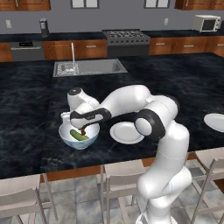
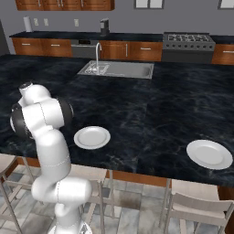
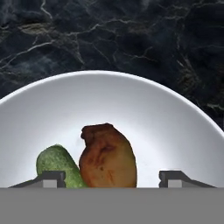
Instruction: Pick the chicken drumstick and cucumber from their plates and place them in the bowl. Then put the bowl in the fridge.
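Observation:
The bowl (image 1: 66, 137) stands on the dark marble island, just left of a white plate (image 1: 127, 133). In it lie the dark green cucumber (image 1: 79, 136) and the reddish-brown chicken drumstick (image 1: 83, 131). My gripper (image 1: 82, 129) hangs right over the bowl, pointing down into it. In the hand view the bowl's white inside (image 3: 131, 100) is close below, with the cucumber (image 3: 57, 162) at the left and the drumstick (image 3: 108, 157) beside it. The gripper (image 3: 112, 178) stands open, its fingertips (image 3: 51, 178) wide apart on either side of the drumstick with a gap to each.
A second white plate (image 2: 209, 154) lies near the island's right front edge; the near plate (image 2: 92, 137) sits beside the arm. A sink (image 1: 89, 67) is set in the island's far side. Stools (image 1: 122, 179) line the front edge. A stove (image 1: 126, 36) and microwave (image 1: 206, 22) stand at the back.

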Available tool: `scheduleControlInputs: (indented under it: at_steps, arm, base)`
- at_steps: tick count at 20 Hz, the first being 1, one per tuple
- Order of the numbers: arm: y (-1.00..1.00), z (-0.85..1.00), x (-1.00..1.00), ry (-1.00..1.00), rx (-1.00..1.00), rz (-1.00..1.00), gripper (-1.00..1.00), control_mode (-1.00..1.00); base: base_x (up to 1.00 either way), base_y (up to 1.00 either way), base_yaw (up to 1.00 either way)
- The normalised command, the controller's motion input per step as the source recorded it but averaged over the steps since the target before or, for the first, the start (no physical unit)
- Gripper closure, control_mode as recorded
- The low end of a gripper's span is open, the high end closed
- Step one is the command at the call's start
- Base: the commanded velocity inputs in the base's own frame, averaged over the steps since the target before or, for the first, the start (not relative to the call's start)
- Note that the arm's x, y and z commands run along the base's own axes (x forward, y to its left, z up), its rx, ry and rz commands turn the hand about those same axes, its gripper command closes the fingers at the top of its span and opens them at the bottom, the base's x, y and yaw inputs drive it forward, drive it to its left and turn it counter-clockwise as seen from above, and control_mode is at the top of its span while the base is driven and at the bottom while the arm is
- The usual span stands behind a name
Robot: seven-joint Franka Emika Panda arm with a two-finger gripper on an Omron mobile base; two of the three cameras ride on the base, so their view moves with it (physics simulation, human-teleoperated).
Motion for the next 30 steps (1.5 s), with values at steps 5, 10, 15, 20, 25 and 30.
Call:
scheduleControlInputs:
  at_steps: [5,10,15,20,25,30]
  arm:
    - [0.00,0.12,-0.05,0.12,0.01,-0.03,-1.00,-1.00]
    - [-0.05,0.20,-0.03,0.15,0.00,-0.01,-1.00,-1.00]
    - [-0.21,0.32,-0.12,0.24,0.02,0.01,-1.00,-1.00]
    - [-0.12,0.09,-0.37,0.07,0.01,0.00,-1.00,-1.00]
    - [-0.16,0.00,-0.36,0.01,0.02,0.00,-1.00,-1.00]
    - [-0.26,0.00,-0.26,0.00,0.00,0.00,-1.00,-1.00]
  base:
    - [0.00,0.00,0.00]
    - [0.00,0.00,0.00]
    - [0.00,0.00,0.00]
    - [0.00,0.00,0.00]
    - [0.00,0.00,0.00]
    - [0.00,0.00,0.00]
